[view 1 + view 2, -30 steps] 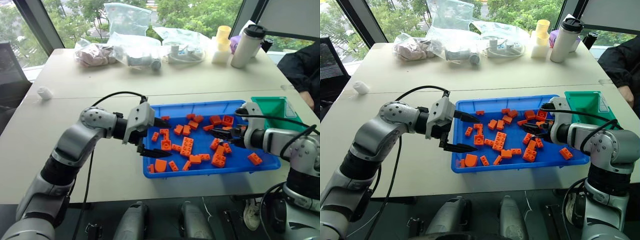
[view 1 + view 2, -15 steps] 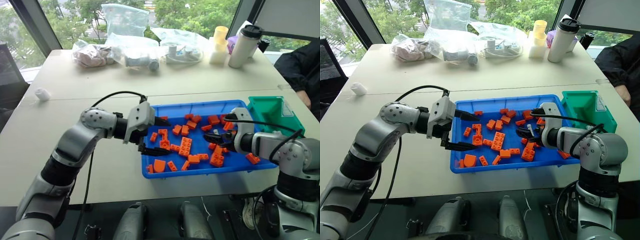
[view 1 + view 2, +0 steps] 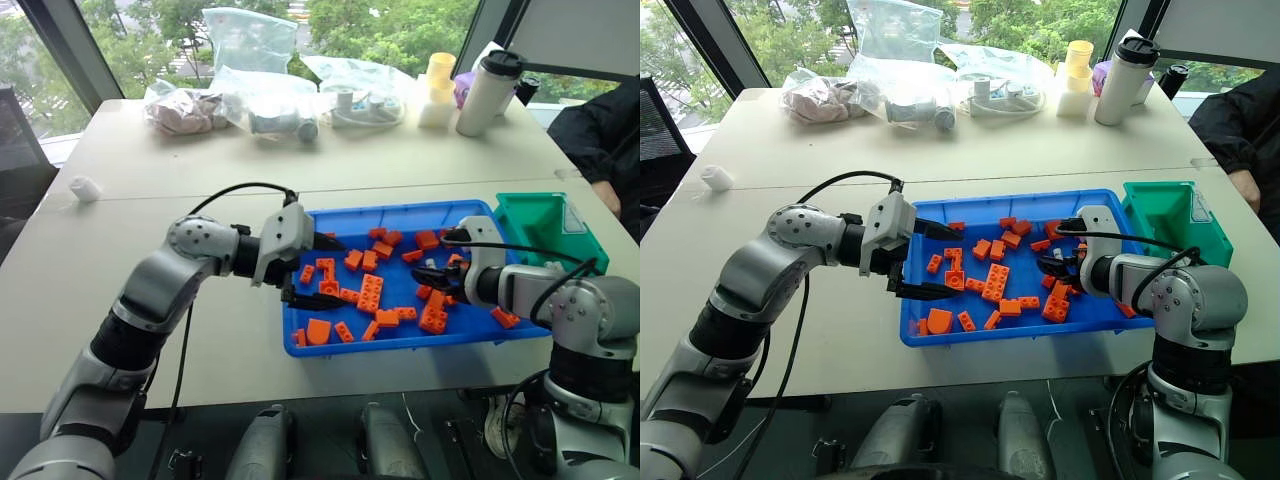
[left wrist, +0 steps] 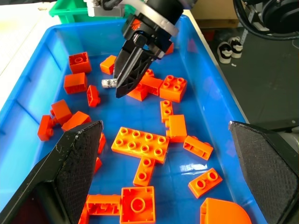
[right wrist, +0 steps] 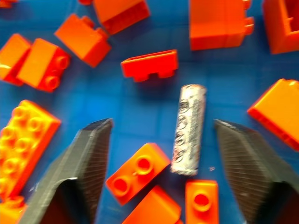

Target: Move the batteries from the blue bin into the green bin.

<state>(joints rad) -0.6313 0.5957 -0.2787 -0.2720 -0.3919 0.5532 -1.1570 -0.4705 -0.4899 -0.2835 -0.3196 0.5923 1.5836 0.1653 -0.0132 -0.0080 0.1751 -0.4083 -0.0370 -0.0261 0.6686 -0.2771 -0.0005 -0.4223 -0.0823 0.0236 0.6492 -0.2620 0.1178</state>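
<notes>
- My R fingers (image 5: 91,163) stand apart either side of one battery (image 5: 188,128) lying flat on the blue bin (image 3: 400,345) floor among orange bricks (image 4: 140,144); not gripping it.
- R gripper (image 4: 122,87) tips sit just beside that battery.
- L gripper (image 3: 318,270) fingers spread wide, nothing in them, over bin's left end.
- Green bin (image 3: 545,225) touches blue bin's right end on the table (image 3: 200,190).

The blue bin (image 3: 400,215) sits on the bench (image 3: 150,180), the green bin (image 3: 545,222) just to its right. A battery (image 5: 188,129) lies in the blue bin among bricks (image 3: 371,292).
</notes>
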